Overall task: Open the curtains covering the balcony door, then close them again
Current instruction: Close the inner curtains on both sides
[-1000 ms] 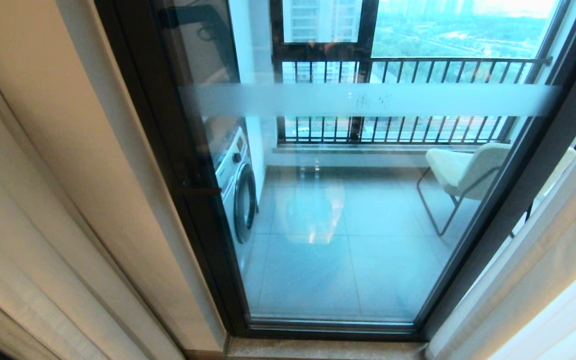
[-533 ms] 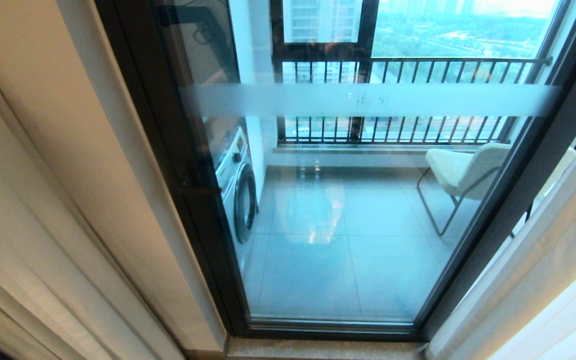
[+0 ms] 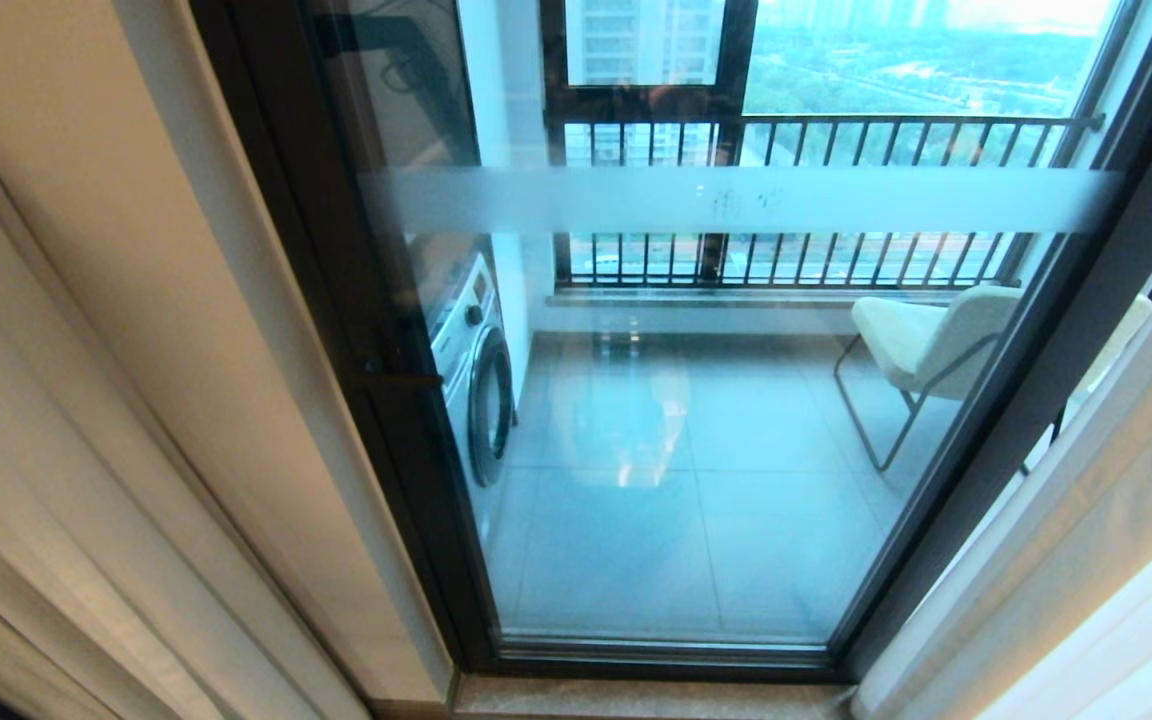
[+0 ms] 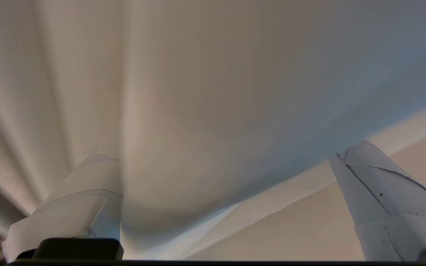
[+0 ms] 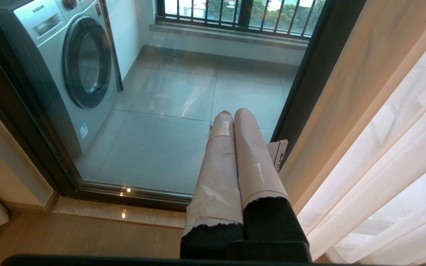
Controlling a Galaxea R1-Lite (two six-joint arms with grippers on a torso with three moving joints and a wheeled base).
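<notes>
Between spread left claw (image 4: 227, 207) fingers, curtains (image 4: 205, 92) hem bulges, unpinched.

Daylight pours in cool and bluish through the balcony door (image 3: 696, 420), with a pale reflection sitting on the glass at the centre of the head view and the sky blowing out white at the upper right. The curtains (image 3: 86, 420) glow warm cream on both sides, their straight folds bowing toward the frame edges. In the left wrist view the fabric (image 4: 205, 111) fills the frame, soft and out of focus.
</notes>
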